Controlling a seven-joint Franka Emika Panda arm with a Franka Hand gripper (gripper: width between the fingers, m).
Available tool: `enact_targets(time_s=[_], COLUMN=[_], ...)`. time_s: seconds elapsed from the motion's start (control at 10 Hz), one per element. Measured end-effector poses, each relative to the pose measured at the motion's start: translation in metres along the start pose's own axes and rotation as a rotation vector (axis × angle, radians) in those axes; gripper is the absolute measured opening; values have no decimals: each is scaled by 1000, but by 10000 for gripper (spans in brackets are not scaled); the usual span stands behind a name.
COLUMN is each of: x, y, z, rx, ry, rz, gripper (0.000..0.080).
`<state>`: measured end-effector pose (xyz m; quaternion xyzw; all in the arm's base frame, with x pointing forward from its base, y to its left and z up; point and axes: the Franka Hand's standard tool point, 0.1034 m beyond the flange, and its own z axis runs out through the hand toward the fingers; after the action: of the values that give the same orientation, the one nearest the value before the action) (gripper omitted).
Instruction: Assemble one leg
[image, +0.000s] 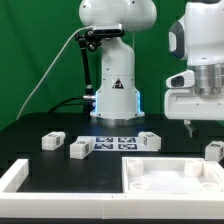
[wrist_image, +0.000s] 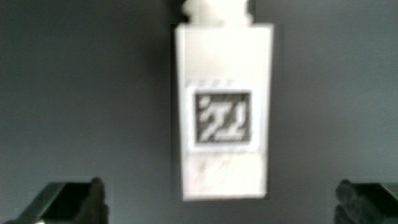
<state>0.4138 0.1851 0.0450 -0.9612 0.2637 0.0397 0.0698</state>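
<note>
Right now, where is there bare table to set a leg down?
Bare: the dark strip between the white frame and the panel. Crowded: the row of legs around the marker board.

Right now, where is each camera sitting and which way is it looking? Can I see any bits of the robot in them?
Exterior view: off the arm, looking across the black table at the robot's base; shows the panel, the marker board, a leg among several, and the gripper.
Wrist view: on the wrist, looking down at one leg; only the two spread fingertips show.
Shared: the table, the gripper, a leg; I cannot tell which leg.
</note>
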Motion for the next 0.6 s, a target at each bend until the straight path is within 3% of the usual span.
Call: enact_targets(time_s=[0.2,0.6], x=[7,6], y=[3,12], z=[-2,1], rx=[-4,-50], ry=[-133,-413], rz=[-20,7], gripper=[648,648])
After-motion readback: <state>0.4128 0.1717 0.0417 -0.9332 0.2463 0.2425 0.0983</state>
